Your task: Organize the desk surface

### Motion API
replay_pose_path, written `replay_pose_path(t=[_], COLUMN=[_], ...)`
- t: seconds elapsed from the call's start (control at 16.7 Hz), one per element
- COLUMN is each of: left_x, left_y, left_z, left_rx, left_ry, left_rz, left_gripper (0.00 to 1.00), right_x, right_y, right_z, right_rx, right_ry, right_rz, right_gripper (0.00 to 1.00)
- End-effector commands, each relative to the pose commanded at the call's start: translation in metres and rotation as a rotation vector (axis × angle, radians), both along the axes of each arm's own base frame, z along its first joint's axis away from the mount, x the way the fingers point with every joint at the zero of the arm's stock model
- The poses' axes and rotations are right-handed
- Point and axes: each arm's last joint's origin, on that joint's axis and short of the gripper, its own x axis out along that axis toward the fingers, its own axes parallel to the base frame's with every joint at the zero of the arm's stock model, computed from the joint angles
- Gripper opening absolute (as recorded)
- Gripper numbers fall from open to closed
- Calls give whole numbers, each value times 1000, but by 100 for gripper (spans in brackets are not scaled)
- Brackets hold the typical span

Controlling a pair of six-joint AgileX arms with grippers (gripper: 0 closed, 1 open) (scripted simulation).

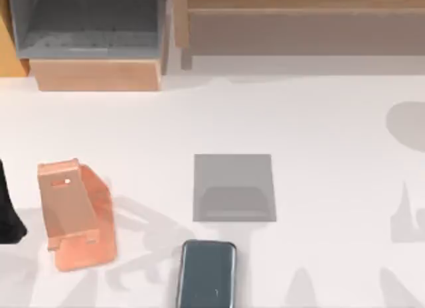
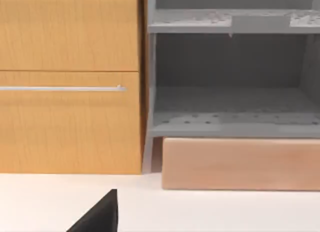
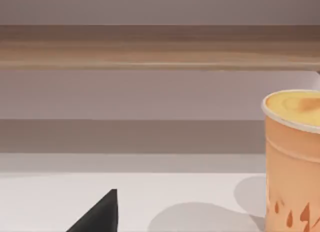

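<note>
Bottom centre on the surface: found phone, long axis up-frame, nearer left gripper than right gripper; could not tell either's grip state.

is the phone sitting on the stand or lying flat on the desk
Lying flat. The dark phone rests on the desk surface, apart from the orange stand.

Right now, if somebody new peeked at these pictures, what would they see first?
Probably the orange-pink slanted phone stand at the left of the broad white desk surface, since it is the brightest thing there. Next, the dark grey rounded-corner phone lying flat at the near edge, just below the small grey square pad. The right wrist view adds an orange paper cup with a yellow top standing upright.
</note>
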Motion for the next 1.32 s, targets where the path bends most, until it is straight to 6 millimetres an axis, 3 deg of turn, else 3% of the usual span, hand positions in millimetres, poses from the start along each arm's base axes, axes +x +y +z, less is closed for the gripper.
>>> replay_pose_path(t=[0.24,0.42,0.84,1.32], left_x=[0,3,35,82], left_y=[2,9,40,97], left_z=[5,18,39,32], left_rx=[13,47,62,-81], left_ry=[31,167,775,1414], left_rz=[20,76,189,177], left_gripper=[100,100,100,100], right_x=[0,0,0,0], right_y=[0,0,0,0], right_z=[0,0,0,0], right_rx=[0,0,0,0], right_ry=[0,0,0,0], right_rz=[0,0,0,0], right_gripper=[100,100,100,100])
